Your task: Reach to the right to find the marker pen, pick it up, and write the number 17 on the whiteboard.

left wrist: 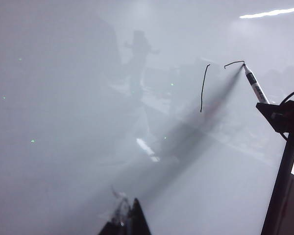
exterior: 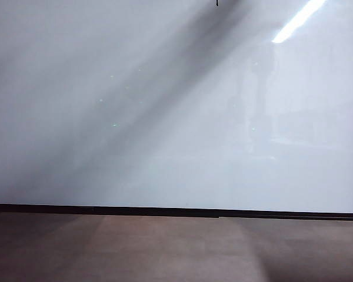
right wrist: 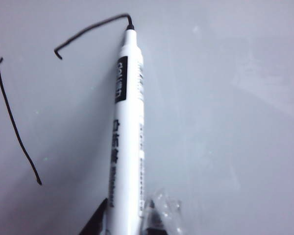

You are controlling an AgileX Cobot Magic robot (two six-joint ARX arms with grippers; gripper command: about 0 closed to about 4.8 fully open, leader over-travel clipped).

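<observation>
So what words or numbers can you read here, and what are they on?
"1" and the top bar of an unfinished 7: the number 17 on the whiteboard.
Black print on the marker pen in the right gripper: too blurred to read.

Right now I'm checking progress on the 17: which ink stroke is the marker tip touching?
The short hooked top stroke, not the long slanted stroke standing apart. The marker, held by the right gripper, has its tip at that hook's end on the whiteboard.

Glossy white whiteboard (exterior: 165, 117) with black frame, white marker pen (right wrist: 127, 142) with black label, black ink strokes (right wrist: 17, 122)
</observation>
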